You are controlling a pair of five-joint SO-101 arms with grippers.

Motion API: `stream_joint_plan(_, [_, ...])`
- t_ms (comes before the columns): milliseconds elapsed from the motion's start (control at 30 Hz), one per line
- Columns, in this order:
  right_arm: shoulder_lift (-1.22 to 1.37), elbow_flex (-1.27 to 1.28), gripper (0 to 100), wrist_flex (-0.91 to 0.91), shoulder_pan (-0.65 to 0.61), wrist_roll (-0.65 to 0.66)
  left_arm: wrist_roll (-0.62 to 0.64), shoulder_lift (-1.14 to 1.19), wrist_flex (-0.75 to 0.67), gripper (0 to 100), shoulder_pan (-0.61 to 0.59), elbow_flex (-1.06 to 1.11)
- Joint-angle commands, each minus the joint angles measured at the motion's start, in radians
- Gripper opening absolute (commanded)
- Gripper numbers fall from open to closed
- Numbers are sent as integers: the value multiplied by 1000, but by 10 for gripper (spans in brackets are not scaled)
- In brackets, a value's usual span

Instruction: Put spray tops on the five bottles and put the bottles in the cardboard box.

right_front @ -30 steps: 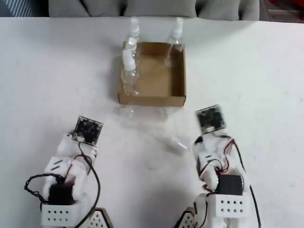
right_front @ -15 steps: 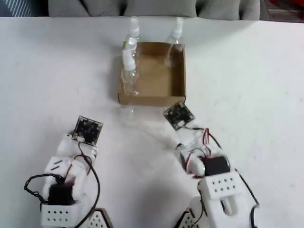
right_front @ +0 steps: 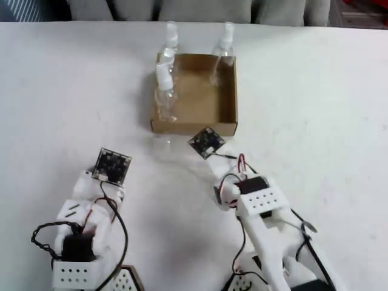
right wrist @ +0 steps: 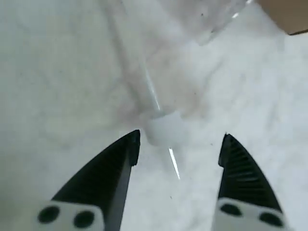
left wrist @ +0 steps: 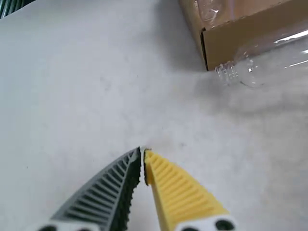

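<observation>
The cardboard box (right_front: 223,115) sits at mid-table with several clear bottles (right_front: 165,92) wearing white spray tops standing in it. One uncapped clear bottle (left wrist: 262,67) lies on the table against the box's near wall (left wrist: 240,29), open neck (left wrist: 227,73) pointing left along the wall. A white spray top (right wrist: 163,129) with its thin dip tube (right wrist: 137,79) lies flat on the table. My right gripper (right wrist: 180,138) is open, one finger on each side of that cap, touching nothing. My left gripper (left wrist: 143,154) is shut and empty, low over bare table near the box corner.
The right arm (right_front: 257,203) stretches diagonally toward the box front, its wrist board (right_front: 206,143) just short of the wall. The left arm (right_front: 85,218) rests at the near left. Bare white table lies on both sides of the box.
The right arm swung from the near right toward the box front and now covers the spray top on the table. The left arm stayed still.
</observation>
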Motion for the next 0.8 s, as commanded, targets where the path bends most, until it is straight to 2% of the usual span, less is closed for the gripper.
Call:
stream_joint_plan(0, [59, -49, 223, -74, -8, 12, -8, -1, -28, 23, 7, -2])
stream_joint_plan(267, [189, -69, 204, -117, -5, 129, -8, -1, -28, 23, 7, -2])
stream_joint_plan(400, [185, -75, 19, -122, -15, 129, -8, -1, -28, 23, 7, -2])
stream_joint_plan(433, [185, -83, 7, -119, -15, 129, -8, -1, -28, 23, 7, -2])
stream_joint_plan(500, [185, -92, 39, -105, -13, 129, -8, -1, -28, 23, 7, -2])
stream_joint_plan(633, [174, -144, 20, -18, -16, 143, -8, -1, -28, 23, 7, -2])
stream_joint_plan(767, [94, -189, 23, 102, -41, 282, -8, -1, -28, 23, 7, -2])
